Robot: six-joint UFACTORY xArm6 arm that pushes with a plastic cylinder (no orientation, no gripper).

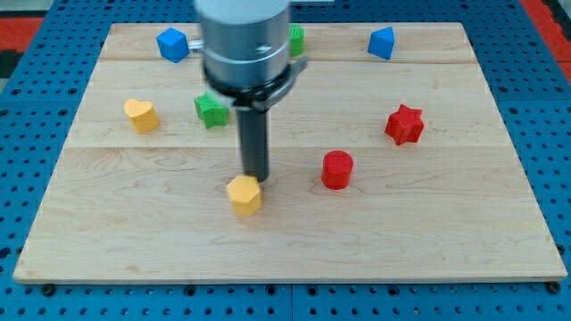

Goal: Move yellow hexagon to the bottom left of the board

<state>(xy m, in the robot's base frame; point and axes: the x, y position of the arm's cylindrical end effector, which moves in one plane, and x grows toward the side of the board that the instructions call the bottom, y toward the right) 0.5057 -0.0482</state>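
The yellow hexagon [244,195] lies on the wooden board [428,223], left of the middle and toward the view's bottom. My tip [256,177] is down on the board right at the hexagon's upper right edge, touching it or nearly so. The rod rises from there to the grey arm body [244,45] at the view's top.
A yellow heart [141,115] sits at the left. A green star [211,110] is beside the rod's left; another green block [295,40] peeks from behind the arm. Blue blocks [172,44] [382,43] are at the top. A red cylinder [337,169] and red star [404,124] lie right.
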